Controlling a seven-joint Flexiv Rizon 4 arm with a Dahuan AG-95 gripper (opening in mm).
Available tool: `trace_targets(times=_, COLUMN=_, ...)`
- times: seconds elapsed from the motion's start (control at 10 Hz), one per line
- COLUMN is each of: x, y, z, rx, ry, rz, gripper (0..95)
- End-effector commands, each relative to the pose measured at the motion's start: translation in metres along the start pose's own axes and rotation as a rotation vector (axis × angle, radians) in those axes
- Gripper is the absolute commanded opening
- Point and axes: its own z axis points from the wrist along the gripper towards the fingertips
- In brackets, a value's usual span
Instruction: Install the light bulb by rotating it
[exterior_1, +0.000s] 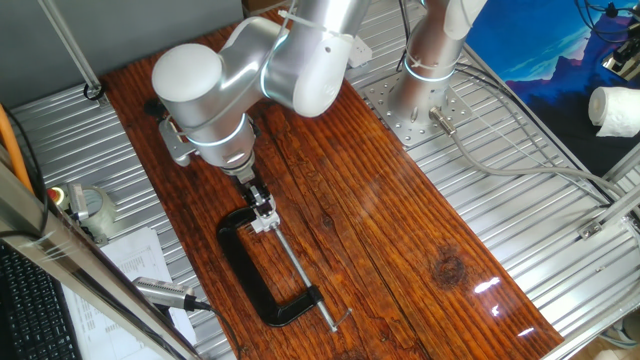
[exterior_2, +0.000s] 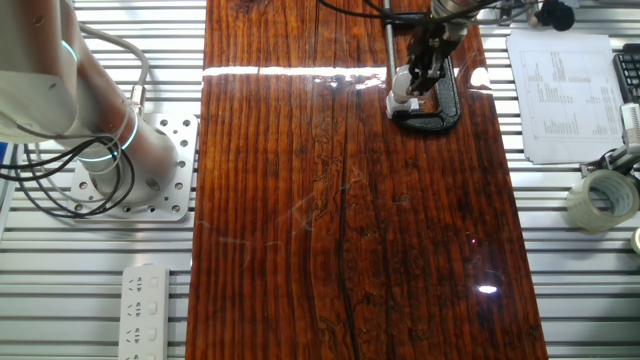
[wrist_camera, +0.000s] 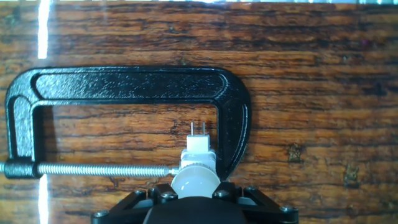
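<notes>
The gripper seems closed on the light bulb; bulb sits atop the socket block in the C-clamp.

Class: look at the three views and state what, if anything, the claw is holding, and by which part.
The claw appears closed around the light bulb, gripping its rounded pale head, while the white socket block sits pinched in the black C-clamp.

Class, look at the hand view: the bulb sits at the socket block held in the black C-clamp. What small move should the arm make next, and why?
Probably a short twist of the wrist about the bulb's axis. The gripper seems closed around the light bulb, which sits on the white socket block held in the C-clamp. How far it is threaded cannot be seen.
</notes>
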Motion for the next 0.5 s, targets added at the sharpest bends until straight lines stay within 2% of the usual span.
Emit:
trace_targets(times=0.1, x=0.0010, y=0.0005, z=-0.0007, rx=-0.012, ry=0.007, rz=0.053, gripper=19.0)
trace_targets(times=0.5, x=0.0010, y=0.0005, z=-0.0007, rx=-0.023, ry=0.009, rz=0.133, gripper=19.0)
